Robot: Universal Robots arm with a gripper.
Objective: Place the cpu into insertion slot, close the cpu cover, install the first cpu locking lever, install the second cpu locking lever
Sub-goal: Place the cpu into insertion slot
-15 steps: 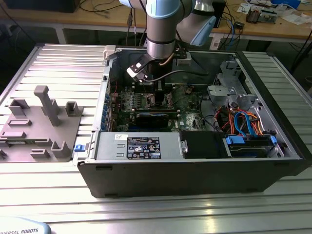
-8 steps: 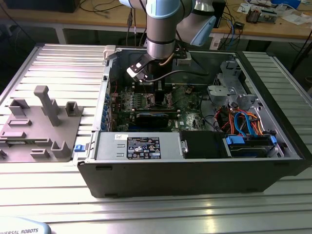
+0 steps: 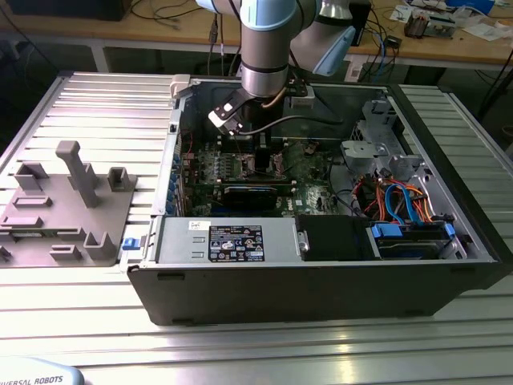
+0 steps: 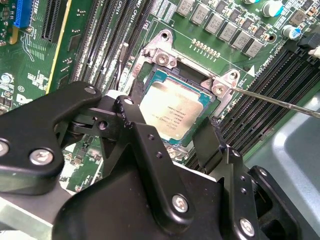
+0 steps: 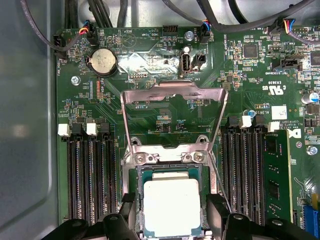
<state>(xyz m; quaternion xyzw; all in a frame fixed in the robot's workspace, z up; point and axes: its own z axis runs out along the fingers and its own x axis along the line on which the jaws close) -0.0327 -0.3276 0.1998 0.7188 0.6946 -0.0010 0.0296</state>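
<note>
The cpu (image 4: 172,112), a square chip with a silver-grey top, lies flat in the insertion slot (image 4: 164,56) on the green board. In the first wrist view the cpu (image 5: 171,207) sits below the cpu cover (image 5: 172,91), which stands swung up and open. My gripper (image 4: 172,116) straddles the chip, open, its black fingers (image 4: 131,106) just outside the chip's two sides with small gaps. A thin wire locking lever (image 4: 280,102) sticks out raised beside the socket. In the exterior view the gripper (image 3: 261,160) reaches down into the computer case.
Long memory slots (image 5: 87,175) flank the socket, with a memory stick (image 5: 275,170) fitted. A coin battery (image 5: 102,61) and cables (image 5: 100,10) lie beyond the cover. A power supply box (image 3: 232,241) fills the case front. A grey fixture (image 3: 64,200) sits on the exterior view's left.
</note>
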